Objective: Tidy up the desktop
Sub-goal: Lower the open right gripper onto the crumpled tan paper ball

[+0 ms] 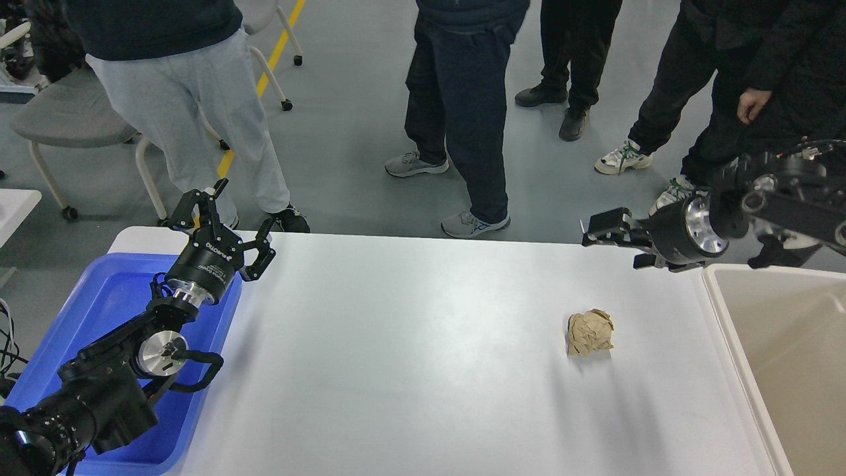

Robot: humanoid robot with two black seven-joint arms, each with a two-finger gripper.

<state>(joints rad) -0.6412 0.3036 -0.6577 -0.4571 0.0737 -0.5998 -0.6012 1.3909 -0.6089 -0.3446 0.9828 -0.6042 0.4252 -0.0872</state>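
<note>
White tabletop [410,370] — one crumpled brown paper ball [589,332] right of centre. My left tool [225,221] gapes empty over the blue tray [99,311]; right tool [611,239] — open and empty too.

One head view only was recorded, aimed forward and down from above the desk [410,370]'s near edge; floor [357,119] beyond was included.

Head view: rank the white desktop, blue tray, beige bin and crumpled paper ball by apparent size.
1. desktop
2-3. blue tray and beige bin: both cropped or partly hidden, so unranked
4. crumpled paper ball
</note>
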